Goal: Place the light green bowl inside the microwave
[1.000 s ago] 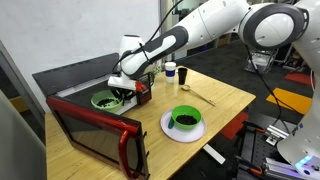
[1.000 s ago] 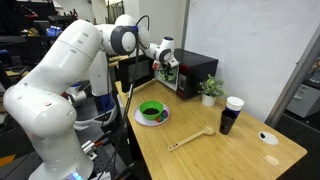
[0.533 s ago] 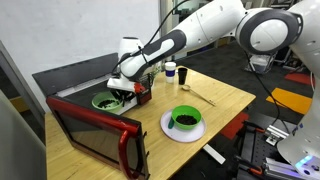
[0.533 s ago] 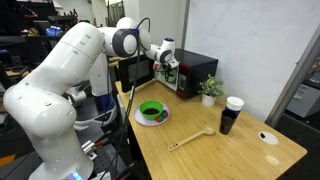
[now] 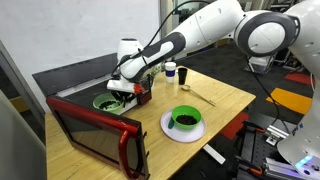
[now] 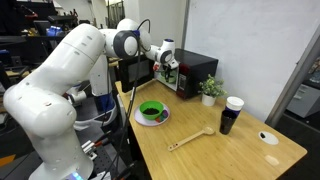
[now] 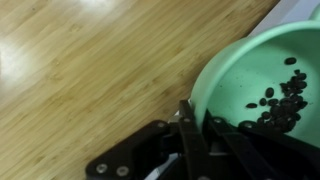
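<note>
A wooden desk (image 5: 225, 100) carries everything. At lower left the microwave (image 5: 70, 78) stands with its red-trimmed door (image 5: 95, 140) swung open. Right of it a darker green bowl (image 5: 184, 118) sits on a white plate (image 5: 167, 128). Behind the door, left of centre, the gripper (image 5: 121, 94) pinches the rim of the light green bowl (image 5: 103, 100) at the microwave's mouth, bare wood beside it.

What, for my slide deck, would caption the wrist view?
Pincer shut on the rim of the light green bowl, dark bits inside, beside a wooden surface.
</note>
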Tool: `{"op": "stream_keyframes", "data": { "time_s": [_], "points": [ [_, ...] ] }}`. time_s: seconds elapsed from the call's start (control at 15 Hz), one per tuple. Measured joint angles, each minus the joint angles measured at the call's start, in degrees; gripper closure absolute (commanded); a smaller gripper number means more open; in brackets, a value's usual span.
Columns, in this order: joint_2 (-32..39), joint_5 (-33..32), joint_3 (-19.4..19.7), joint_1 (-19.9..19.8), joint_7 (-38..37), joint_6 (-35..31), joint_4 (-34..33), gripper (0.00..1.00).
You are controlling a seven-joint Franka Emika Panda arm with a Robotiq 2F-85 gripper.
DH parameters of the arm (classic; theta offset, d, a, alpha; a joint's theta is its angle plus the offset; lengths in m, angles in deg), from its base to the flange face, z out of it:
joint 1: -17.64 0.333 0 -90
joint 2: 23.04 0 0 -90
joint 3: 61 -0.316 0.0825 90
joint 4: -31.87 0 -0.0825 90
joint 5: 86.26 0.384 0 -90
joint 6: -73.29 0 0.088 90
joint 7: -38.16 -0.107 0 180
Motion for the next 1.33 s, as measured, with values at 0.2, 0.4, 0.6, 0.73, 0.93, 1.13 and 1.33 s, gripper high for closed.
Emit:
{"op": "stream_keyframes", "data": {
  "time_s": [0.2,0.4,0.6,0.73,0.93,1.13,1.33],
  "points": [
    [0.58,-0.15,0.00,0.03,-0.06,0.03,-0.89,0.98],
    [0.86,-0.53,0.00,0.13,-0.12,0.04,-1.60,0.98],
    [0.96,-1.06,0.00,0.27,-0.36,0.14,-2.21,0.98],
    [1.11,-1.27,0.00,0.36,-0.50,0.31,-2.66,0.98],
    [1.66,-1.32,0.03,0.39,-0.64,0.56,-3.68,0.98],
    [2.73,-1.33,0.27,0.38,-0.73,0.76,-5.30,0.98],
    [3.73,-1.33,0.65,0.38,-0.95,1.89,-7.15,0.98]
  ]
}}
